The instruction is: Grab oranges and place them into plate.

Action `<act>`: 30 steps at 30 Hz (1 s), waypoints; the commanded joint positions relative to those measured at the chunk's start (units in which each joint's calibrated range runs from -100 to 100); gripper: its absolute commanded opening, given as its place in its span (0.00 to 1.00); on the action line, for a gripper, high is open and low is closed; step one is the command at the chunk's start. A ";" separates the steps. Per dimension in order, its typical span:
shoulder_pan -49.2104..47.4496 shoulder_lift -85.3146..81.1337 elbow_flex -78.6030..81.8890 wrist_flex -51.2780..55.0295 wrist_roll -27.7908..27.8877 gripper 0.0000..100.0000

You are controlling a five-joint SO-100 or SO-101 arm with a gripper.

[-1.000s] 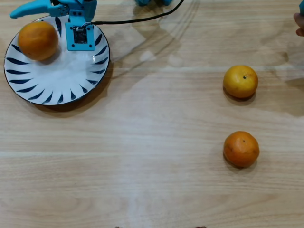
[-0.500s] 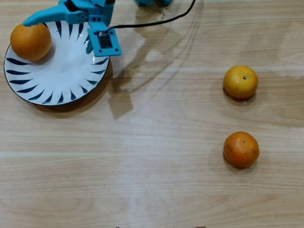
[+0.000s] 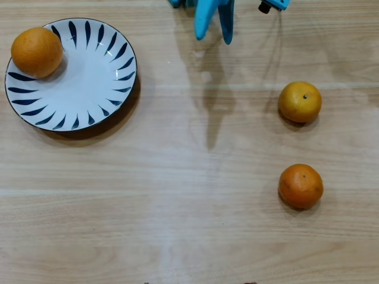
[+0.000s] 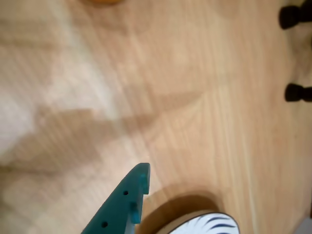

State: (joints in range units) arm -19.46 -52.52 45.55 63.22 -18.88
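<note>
Hovering near the top edge of the overhead view, the tool (image 3: 213, 38) points its two blue fingers down the picture with a narrow gap between them and nothing in that gap, so it reads as released and empty. It stands well apart from every fruit, roughly between the plate (image 3: 89, 100) on the left and the two loose oranges on the right, which suits an arm crossing over for its next pick.

One big orange (image 3: 37, 51) rests at the plate's upper-left rim, partly over the edge stripes; it probably sits there because the shallow dish lets it roll outward. That part of the job looks done.

On the bare desk (image 3: 177, 225) lie the yellow-orange one (image 3: 300, 101), with a dark stem dot, and below it a deeper orange one (image 3: 301, 186). They are apart from each other, leaving room for fingers around either.

From the wrist view, one dark-teal finger (image 4: 126, 204), a sliver of plate (image 4: 209, 225), a bit of an orange and black pegs show, blurred.
</note>
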 commanded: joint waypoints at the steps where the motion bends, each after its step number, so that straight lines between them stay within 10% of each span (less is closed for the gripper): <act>1: -3.20 -1.16 -0.96 1.37 -0.35 0.34; 6: -7.48 0.62 -1.14 0.51 -0.41 0.01; 13: -17.80 10.93 -4.04 -5.68 -0.88 0.02; 23: -21.02 38.49 -23.96 -12.90 -16.30 0.02; 30: -18.77 56.32 -49.58 8.67 -29.73 0.02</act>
State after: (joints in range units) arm -39.64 -0.80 8.90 61.15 -42.67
